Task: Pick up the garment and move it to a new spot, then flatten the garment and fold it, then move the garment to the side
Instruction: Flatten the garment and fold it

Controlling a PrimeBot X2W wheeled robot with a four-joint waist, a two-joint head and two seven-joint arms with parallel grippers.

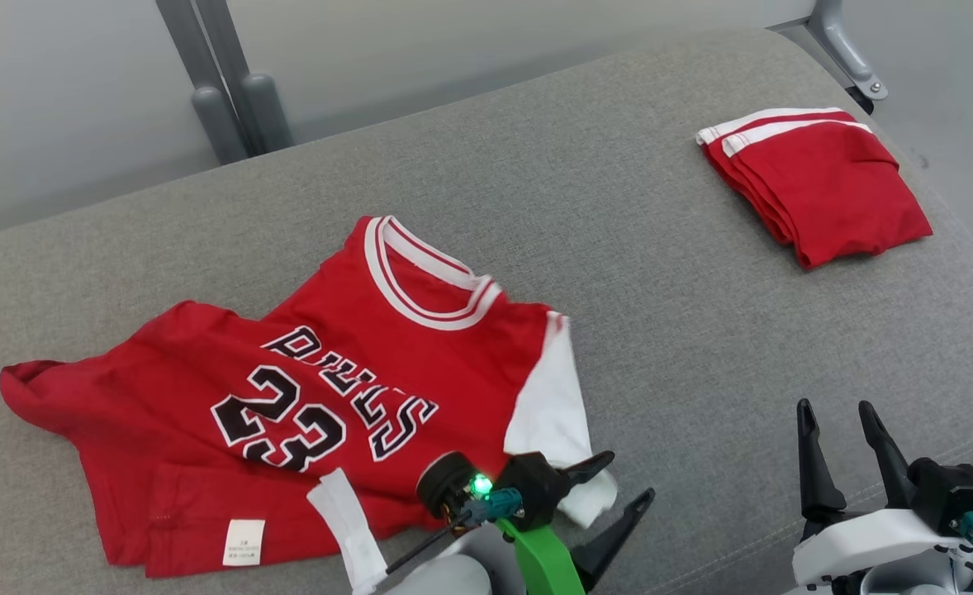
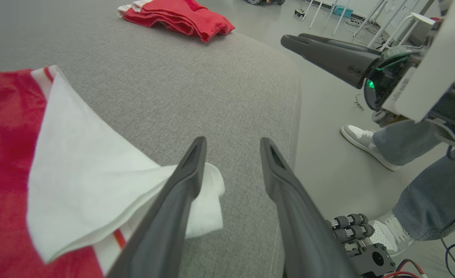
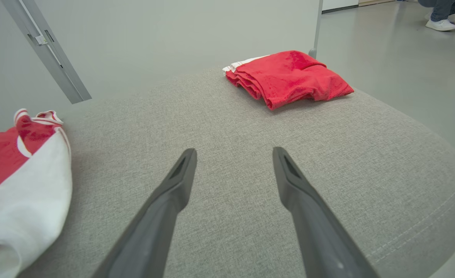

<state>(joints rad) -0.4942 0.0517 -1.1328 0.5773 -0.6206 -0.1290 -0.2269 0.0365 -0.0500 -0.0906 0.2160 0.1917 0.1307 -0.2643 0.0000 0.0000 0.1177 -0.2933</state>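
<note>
Nearest my head camera, at the bottom centre of the frame, the left pincer point(image 1: 631, 475) sits low over the grey cushion point(image 1: 619, 248), its two dark fingers parted and nothing caught between them. In its own wrist camera the gap between the fingers shows bare fabric. The white sleeve point(image 2: 88, 170) of the red jersey point(image 1: 329, 372) lies under and beside the finger on the left of that frame, seemingly touching it but not pinched. The right pincer point(image 1: 835, 409), at the lower right of the head frame, is released too, fingers pointing up over bare cushion, well apart from the jersey.

The jersey takes up the left and centre of the head frame, lettering and number facing up, collar toward the top. It is laid out but not smooth. The bottom hem is turned over so that a white label point(image 1: 243, 541) shows at the lower left, and the far left corner is bunched. A second red garment point(image 1: 825, 190), folded, sits at the upper right, well apart.

I judge the placing step done and the flattening in hand. As I read it, the next move calls for a fresh grip on the sleeve edge just beside the left pincer, or on the turned hem. An outward pull would then draw the cloth flat before any fold.
</note>
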